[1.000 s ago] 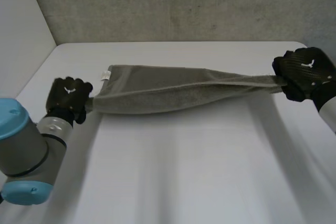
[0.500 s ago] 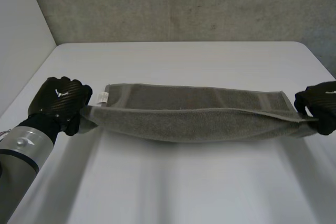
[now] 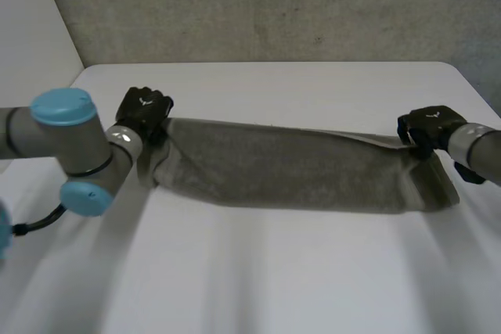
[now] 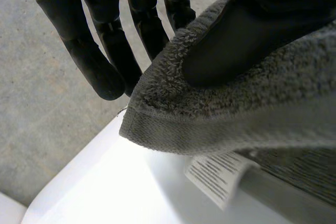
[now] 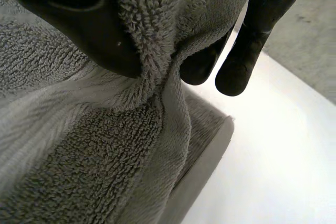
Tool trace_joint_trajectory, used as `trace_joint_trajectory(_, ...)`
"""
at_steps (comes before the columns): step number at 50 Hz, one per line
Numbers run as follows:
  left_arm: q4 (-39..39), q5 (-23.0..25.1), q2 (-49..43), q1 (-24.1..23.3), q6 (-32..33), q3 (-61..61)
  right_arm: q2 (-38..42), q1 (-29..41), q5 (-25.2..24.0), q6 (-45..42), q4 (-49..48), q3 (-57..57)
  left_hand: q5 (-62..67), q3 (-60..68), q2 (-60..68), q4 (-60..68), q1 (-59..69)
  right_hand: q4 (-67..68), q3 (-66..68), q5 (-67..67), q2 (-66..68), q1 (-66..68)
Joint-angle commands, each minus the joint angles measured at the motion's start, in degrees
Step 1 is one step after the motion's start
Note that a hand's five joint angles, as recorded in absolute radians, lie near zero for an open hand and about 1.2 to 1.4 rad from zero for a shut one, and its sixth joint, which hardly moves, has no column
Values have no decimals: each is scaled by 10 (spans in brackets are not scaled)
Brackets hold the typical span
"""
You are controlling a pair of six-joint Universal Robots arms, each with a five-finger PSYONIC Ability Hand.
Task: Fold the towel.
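A grey towel [image 3: 297, 174] lies stretched across the white table [image 3: 258, 271], folded lengthwise into a long band. My left hand [image 3: 142, 111] pinches its left end at the far corner; in the left wrist view the thumb [image 4: 247, 35] presses the towel's hem [image 4: 210, 124] against the fingers [image 4: 100, 51], with a white label [image 4: 218, 174] hanging below. My right hand [image 3: 427, 129] holds the right end at its far corner. The right wrist view shows the thumb [image 5: 79, 19] and fingers [image 5: 252, 40] squeezing a bunched fold of towel [image 5: 152, 51], with lower layers [image 5: 94, 171] resting on the table.
A grey wall [image 3: 274, 5] rises behind the table's far edge. A white side panel [image 3: 31, 52] stands at the left. My left arm [image 3: 70, 154] reaches over the table's left side.
Both hands have carried the towel's near edge away from me over the far edge, laying it down as a folded band. The left arm has swung further into sight.
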Motion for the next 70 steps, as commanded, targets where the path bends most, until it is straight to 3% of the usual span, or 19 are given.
trace_joint_trajectory(1,3,1,-113,-15,0,157,71,23,60,22,-105,-56,-155,-88,-51,-65,-32,-69,-62,-66,-53,-67)
trace_joint_trajectory(2,3,1,-113,-15,0,157,71,23,60,22,-105,-57,-155,-88,-51,-65,-32,-70,-63,-67,-54,-69)
trace_joint_trajectory(3,3,1,-126,-18,0,176,75,29,76,22,-123,-60,-200,-133,-96,-109,-77,-416,-409,-414,-400,-415)
trace_joint_trajectory(4,3,1,-126,-18,0,176,78,35,91,21,-136,-61,-200,-134,-97,-110,-77,-666,-659,-664,-650,-665)
trace_joint_trajectory(5,3,0,-133,-20,0,190,78,35,91,21,-136,-61,-593,-527,-490,-503,-470,-666,-659,-664,-650,-665)
trace_joint_trajectory(6,-1,-5,-136,-22,-1,196,80,38,99,21,-141,-61,-855,-788,-751,-765,-732,-666,-659,-664,-650,-665)
trace_joint_trajectory(14,-4,-6,-85,-39,-8,146,38,45,105,23,-137,-15,-853,-786,-749,-763,-730,-666,-659,-664,-650,-665)
trace_joint_trajectory(24,-2,-2,95,-32,-11,-44,-182,39,95,20,-136,193,-853,-786,-749,-763,-730,-666,-659,-664,-650,-665)
trace_joint_trajectory(29,-1,-4,162,-30,-16,-135,-229,37,94,12,-143,278,-853,-786,-749,-763,-730,-666,-659,-664,-650,-665)
trace_joint_trajectory(35,3,-5,182,-30,-16,-212,-236,32,81,5,-156,328,-853,-786,-749,-763,-730,-666,-659,-664,-650,-665)
trace_joint_trajectory(41,18,-5,173,-26,-18,-235,-225,-15,37,-26,-182,367,-853,-786,-749,-763,-730,-637,-630,-634,-621,-635)
trace_joint_trajectory(46,64,-6,151,-23,-30,-248,-177,-28,24,-36,-188,360,-853,-786,-749,-763,-730,-620,-613,-617,-604,-619)
trace_joint_trajectory(50,103,-13,137,-21,-36,-252,-147,-39,22,-37,-193,350,-853,-786,-749,-763,-730,-563,-556,-560,-547,-562)
trace_joint_trajectory(59,113,-26,133,-9,-37,-251,-135,-45,20,-33,-243,347,-853,-786,-749,-763,-730,-396,-389,-394,-380,-395)
trace_joint_trajectory(61,113,-26,130,-8,-37,-251,-129,-45,19,-34,-262,345,-853,-786,-749,-763,-730,-113,-106,-111,-98,-112)
trace_joint_trajectory(62,113,-27,128,-6,-37,-252,-129,-45,19,-34,-262,345,-853,-786,-749,-763,-730,-112,-105,-109,-96,-111)
trace_joint_trajectory(63,113,-27,128,-6,-37,-252,-129,-46,20,-35,-268,344,-853,-786,-749,-763,-730,32,40,35,48,34)
trace_joint_trajectory(70,113,-29,122,-4,-36,-253,-136,-70,30,-36,-273,342,-853,-786,-749,-763,-730,34,41,36,50,35)
